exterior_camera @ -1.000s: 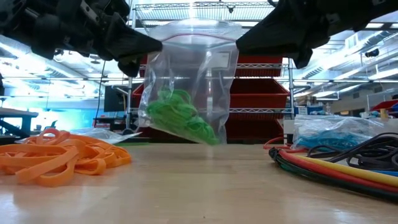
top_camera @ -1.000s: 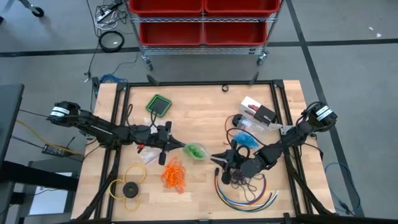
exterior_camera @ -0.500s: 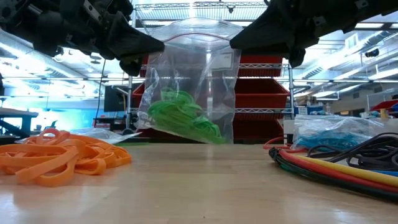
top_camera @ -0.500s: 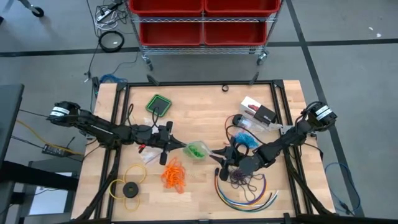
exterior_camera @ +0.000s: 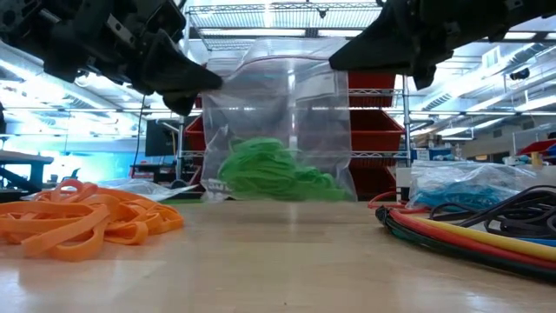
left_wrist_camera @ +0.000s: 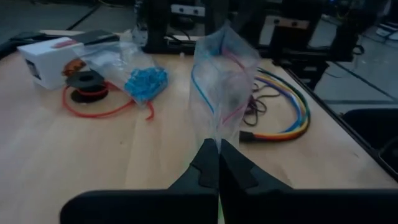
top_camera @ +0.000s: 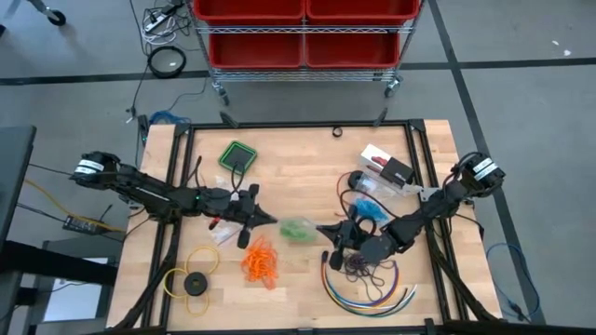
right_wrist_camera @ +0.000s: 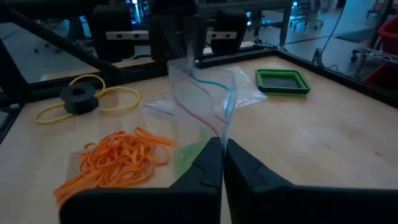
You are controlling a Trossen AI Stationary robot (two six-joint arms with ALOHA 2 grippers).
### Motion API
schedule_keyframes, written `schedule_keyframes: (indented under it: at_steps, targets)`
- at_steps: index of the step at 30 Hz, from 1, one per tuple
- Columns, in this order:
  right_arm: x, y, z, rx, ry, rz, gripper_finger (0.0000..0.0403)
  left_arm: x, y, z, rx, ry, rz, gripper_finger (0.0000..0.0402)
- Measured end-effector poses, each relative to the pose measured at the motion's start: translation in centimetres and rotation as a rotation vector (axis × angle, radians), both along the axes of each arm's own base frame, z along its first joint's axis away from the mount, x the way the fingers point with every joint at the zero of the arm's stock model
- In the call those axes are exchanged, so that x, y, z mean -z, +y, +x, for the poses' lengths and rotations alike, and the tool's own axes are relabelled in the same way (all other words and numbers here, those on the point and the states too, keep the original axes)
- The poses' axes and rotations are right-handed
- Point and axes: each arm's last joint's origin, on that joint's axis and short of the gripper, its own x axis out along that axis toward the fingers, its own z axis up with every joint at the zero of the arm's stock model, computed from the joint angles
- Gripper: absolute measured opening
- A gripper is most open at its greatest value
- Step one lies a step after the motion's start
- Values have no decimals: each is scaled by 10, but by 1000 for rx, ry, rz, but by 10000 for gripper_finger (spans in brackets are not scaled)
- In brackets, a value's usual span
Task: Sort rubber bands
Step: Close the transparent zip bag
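Observation:
A clear zip bag (top_camera: 296, 228) with green rubber bands (exterior_camera: 271, 174) in its bottom is stretched between my two grippers above the table's middle. My left gripper (top_camera: 270, 221) is shut on the bag's left upper end, my right gripper (top_camera: 321, 229) on its right upper end. Loose orange rubber bands (top_camera: 261, 261) lie in a heap near the front. Blue rubber bands (top_camera: 366, 209) sit in another clear bag at the right. Dark bands (top_camera: 358, 270) lie by the coloured cables. My left gripper pinches the bag's top edge at its left corner (left_wrist_camera: 217, 138) between its two fingers, coming nearly level from the table's left. The bag hangs upright below the hold. My right gripper pinches the opposite corner of the zip edge (right_wrist_camera: 222, 134) between its two fingers, coming nearly level from the table's right. The top edge spans between the two holds.
Curved multicoloured cables (top_camera: 372, 290) lie at the front right. A yellow ring with a black disc (top_camera: 194, 279) lies at the front left. A green tray (top_camera: 238, 156) and a white box (top_camera: 386, 166) sit toward the far side. A red coil (left_wrist_camera: 93, 93) lies by the blue bag.
My right gripper has shut and taken hold of the bag's right upper corner. The bag, which hung tilted from my left gripper alone, is now spread wide and level between both, and the green bands have settled along its bottom.

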Motion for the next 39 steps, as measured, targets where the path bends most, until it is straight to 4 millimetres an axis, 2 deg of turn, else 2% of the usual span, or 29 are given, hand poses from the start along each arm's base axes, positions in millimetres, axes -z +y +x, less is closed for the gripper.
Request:
schedule_keyframes:
  at_steps: [12,22,39]
  targets:
    - [2,11,-10,61,-3,-17,0,-2,-1,0,46,-14,-15,0]
    - [2,14,-13,85,-14,-27,0,-9,-2,1,43,-99,-37,0]
    - [-2,28,-26,108,-53,-33,0,-5,-1,1,42,-49,-31,0]
